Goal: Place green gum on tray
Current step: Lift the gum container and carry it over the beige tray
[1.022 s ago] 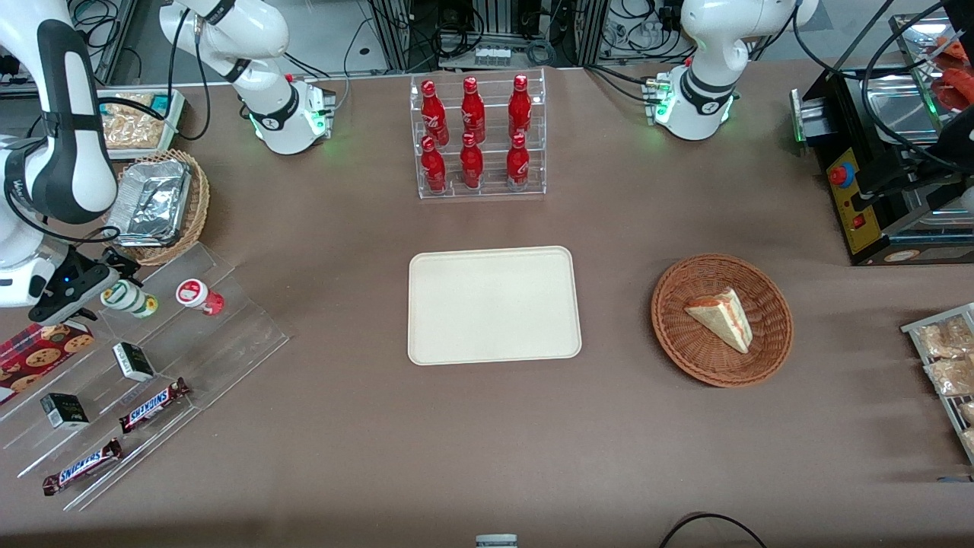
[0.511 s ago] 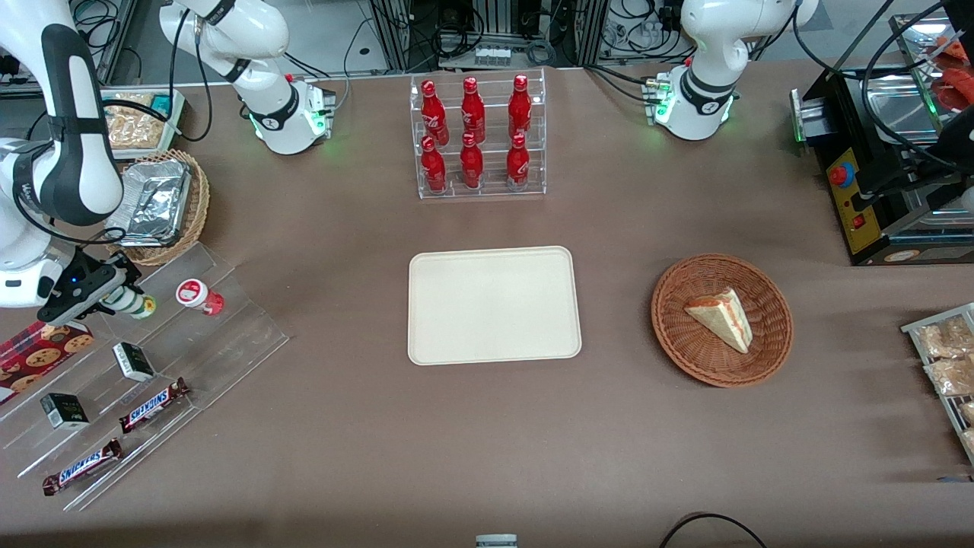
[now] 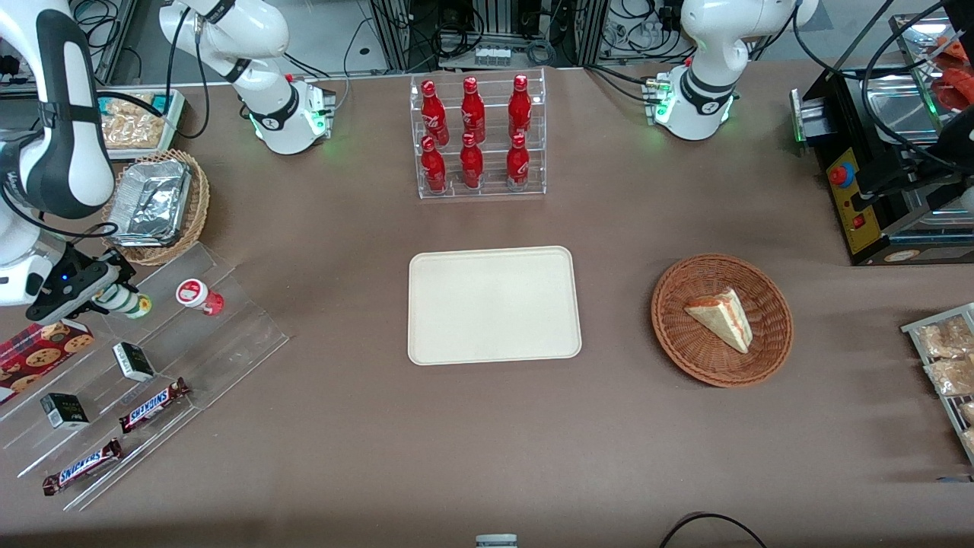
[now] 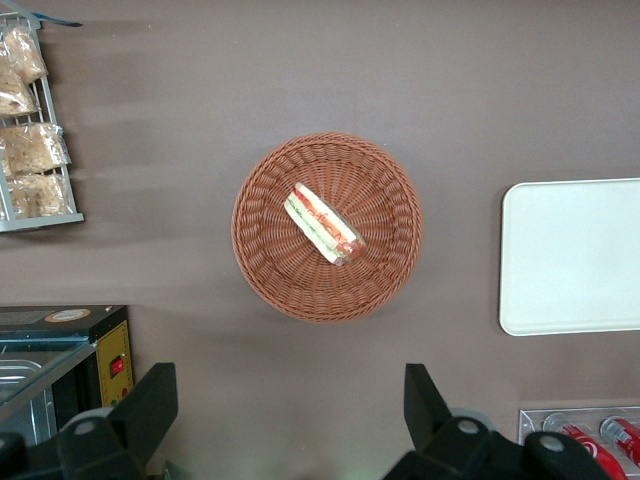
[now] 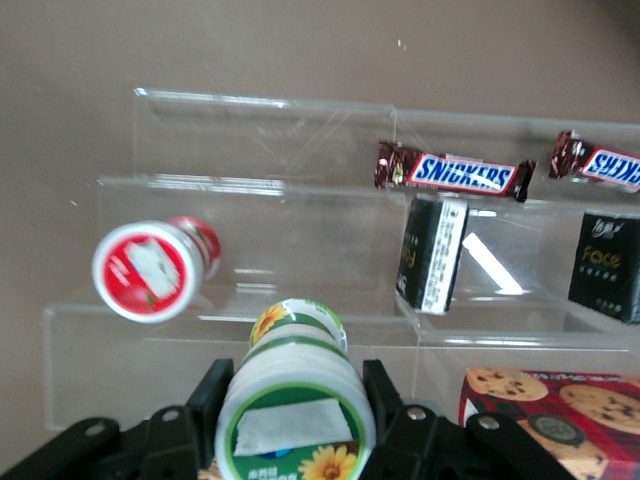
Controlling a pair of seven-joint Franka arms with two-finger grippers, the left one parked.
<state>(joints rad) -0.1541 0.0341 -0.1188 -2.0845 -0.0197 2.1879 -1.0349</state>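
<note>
The green gum [image 5: 295, 400] is gripped between the end effector's [image 3: 103, 293] fingers on the acrylic shelf [image 3: 221, 335]; lifting and carrying to the tray [image 3: 494, 304] are judged outstanding.

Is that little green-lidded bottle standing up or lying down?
Standing up on the clear stepped shelf: the green gum points its lid at the wrist camera, with the hand closed around it.

Probably lab: robot arms [image 3: 251, 68], cables [image 3: 487, 30]
</note>
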